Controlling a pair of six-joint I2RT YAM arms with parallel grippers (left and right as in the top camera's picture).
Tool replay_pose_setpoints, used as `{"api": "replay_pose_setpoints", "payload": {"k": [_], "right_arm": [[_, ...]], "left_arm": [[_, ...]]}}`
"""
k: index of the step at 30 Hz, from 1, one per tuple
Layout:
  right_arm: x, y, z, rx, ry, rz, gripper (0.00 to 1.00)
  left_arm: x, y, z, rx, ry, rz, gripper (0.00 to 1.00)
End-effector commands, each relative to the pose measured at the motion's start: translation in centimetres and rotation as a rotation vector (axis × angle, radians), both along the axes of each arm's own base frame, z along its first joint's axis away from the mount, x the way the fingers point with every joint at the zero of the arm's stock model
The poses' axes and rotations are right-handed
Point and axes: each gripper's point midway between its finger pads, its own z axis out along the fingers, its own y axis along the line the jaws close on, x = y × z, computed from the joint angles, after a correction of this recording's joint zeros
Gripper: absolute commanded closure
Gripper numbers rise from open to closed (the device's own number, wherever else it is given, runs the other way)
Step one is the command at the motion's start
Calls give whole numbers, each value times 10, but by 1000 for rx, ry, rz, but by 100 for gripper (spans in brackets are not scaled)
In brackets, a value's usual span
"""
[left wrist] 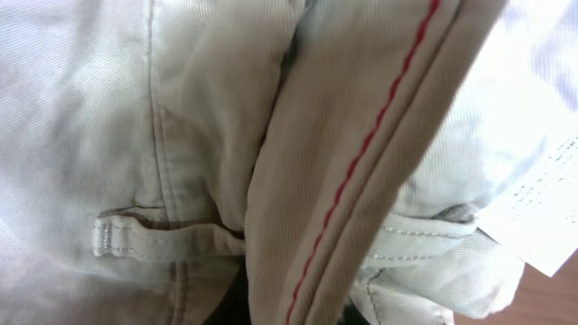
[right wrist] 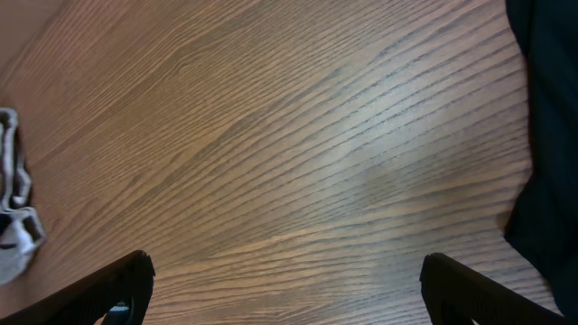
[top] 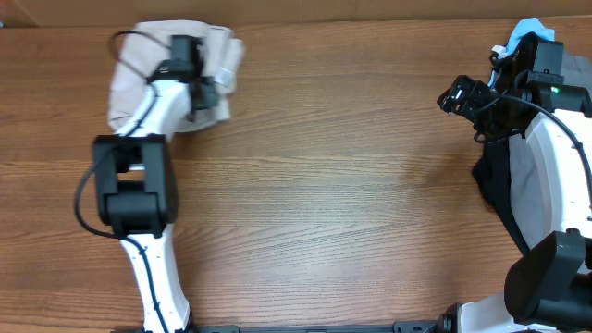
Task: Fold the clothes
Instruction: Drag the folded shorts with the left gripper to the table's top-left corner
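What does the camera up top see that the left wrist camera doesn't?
Only the overhead view shows the left arm, the right arm, a black garment and a light blue thing at the right edge. Only the left wrist view shows close-up details: a red stitch line and a belt loop. Both show the beige shorts and some of the wooden table.

One pair of beige shorts (top: 125,88), one black garment (top: 495,185), one light blue garment (top: 529,30), one worktop (top: 324,185). Two arms: left arm (top: 139,194), right arm (top: 564,157).
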Motion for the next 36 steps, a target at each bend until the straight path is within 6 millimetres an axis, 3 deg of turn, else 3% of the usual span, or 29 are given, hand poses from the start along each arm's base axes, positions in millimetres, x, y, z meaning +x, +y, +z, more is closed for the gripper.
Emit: {"api": "replay_pose_setpoints", "payload": {"k": [1,9,16,18,20,23,27,32,36], "right_arm": [[1,-2,0,-11,-3,-2,2],[1,-2,0,-10,-3,-2,3],[1,-2,0,-10,-2,-2,3],[1,-2,0,-10,-3,-2,3],[1,-2,0,-10,-3,-2,3],[1,-2,0,-10,-3,-2,3],[1,-2,0,-11,-4,-2,2],[4,-3,2,-13,-17,-1,2],[10,-4,11,-45,-62,45,0]], "left_arm": [[-50,54,-91,21,201,98,96],[-32,103,-80,157,121,1,96],[-27,113,-75,200,98,-13,96],[-26,116,-74,216,97,-4,81],[-27,125,-70,261,105,22,77],[-27,134,-57,302,117,45,52],[-19,133,-19,293,113,63,0],[-5,126,60,277,37,107,0],[0,112,138,289,-60,95,0]]}}
